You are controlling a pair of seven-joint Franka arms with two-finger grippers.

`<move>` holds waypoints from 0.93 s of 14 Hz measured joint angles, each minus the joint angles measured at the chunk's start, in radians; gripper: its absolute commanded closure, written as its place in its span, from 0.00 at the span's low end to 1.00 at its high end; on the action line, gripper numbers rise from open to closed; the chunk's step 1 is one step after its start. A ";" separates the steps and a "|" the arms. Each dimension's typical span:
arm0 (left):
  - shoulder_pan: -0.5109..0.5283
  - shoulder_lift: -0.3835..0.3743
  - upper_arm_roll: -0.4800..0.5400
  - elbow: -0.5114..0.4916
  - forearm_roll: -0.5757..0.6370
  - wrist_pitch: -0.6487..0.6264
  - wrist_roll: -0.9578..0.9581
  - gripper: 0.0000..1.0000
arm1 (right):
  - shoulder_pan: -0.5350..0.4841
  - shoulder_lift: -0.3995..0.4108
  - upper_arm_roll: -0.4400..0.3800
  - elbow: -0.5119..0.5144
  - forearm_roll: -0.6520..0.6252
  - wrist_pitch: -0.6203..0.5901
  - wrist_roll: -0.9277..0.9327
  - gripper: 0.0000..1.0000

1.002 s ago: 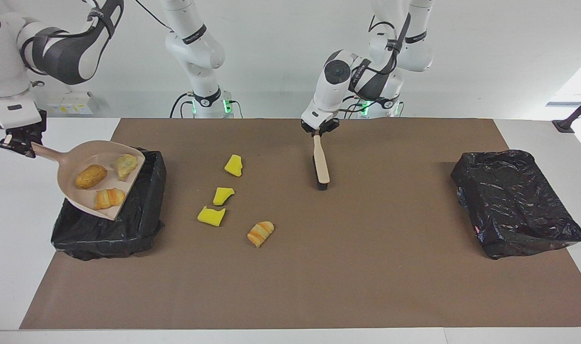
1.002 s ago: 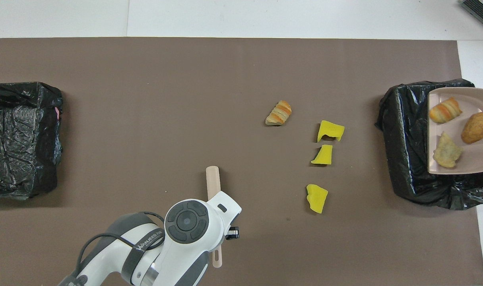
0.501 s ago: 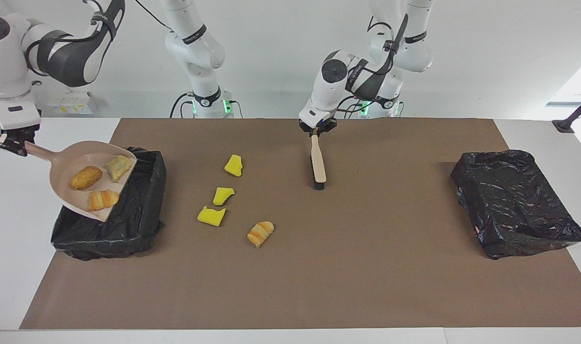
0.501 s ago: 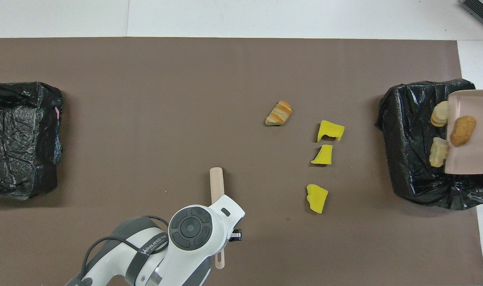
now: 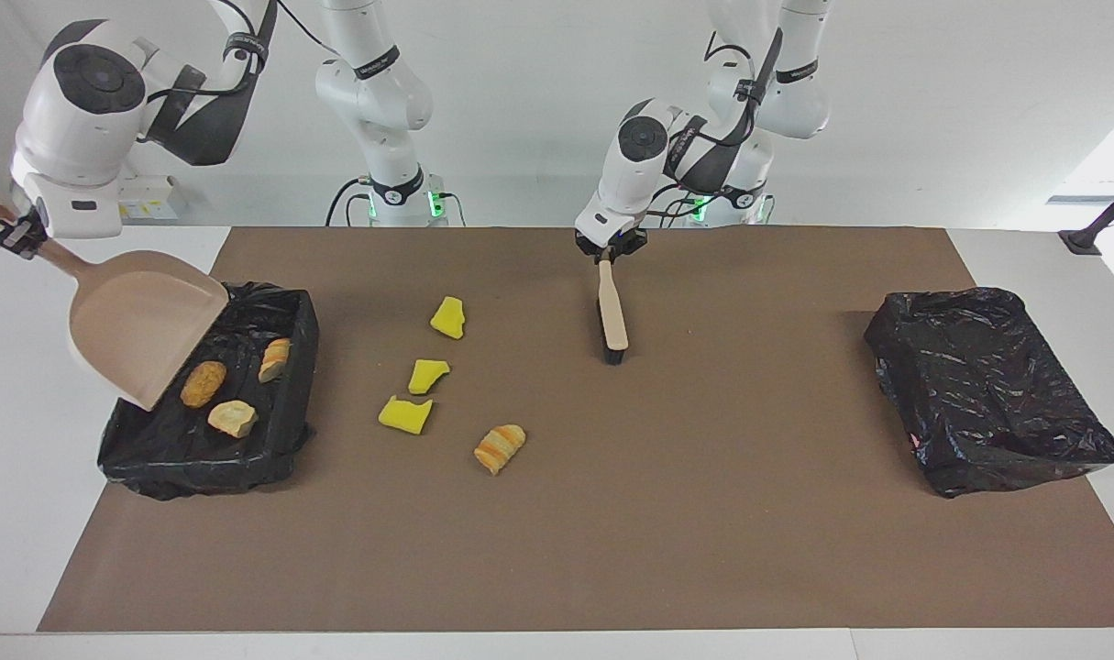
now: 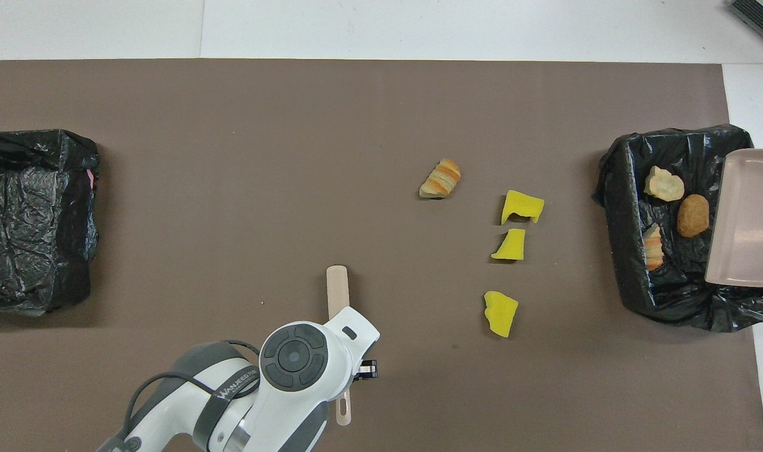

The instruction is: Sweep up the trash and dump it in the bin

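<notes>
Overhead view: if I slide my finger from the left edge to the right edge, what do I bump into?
Empty black bin → brush held by the left pincer → striped bread lump → three yellow scraps → black bin with three bread lumps → dustpan.

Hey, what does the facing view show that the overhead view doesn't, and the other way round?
Only the facing view shows the right gripper holding the tilted beige plastic dustpan by its handle, and the left gripper gripping the wooden-handled brush, bristles on the brown mat.

Only the overhead view shows the brush handle's tip sticking out under the left arm's wrist.

Both show three bread-like lumps inside the black-lined bin under the dustpan, three yellow foam scraps and one striped bread lump on the mat, and a second black-lined bin.
</notes>
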 measured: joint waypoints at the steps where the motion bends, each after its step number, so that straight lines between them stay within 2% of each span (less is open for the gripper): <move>1: 0.001 0.000 0.003 0.000 0.000 0.000 0.000 0.00 | 0.002 -0.003 0.002 0.003 0.052 -0.013 0.000 1.00; 4: 0.007 0.000 0.009 0.000 0.000 0.003 -0.001 0.00 | 0.007 -0.004 0.005 0.004 0.220 -0.056 0.057 1.00; 7: 0.075 0.000 0.012 0.025 0.000 0.010 -0.001 0.00 | 0.052 -0.009 0.007 -0.003 0.316 -0.101 0.208 1.00; 13: 0.312 -0.013 0.023 0.182 0.065 -0.011 0.022 0.00 | 0.210 -0.012 0.014 -0.010 0.468 -0.117 0.828 1.00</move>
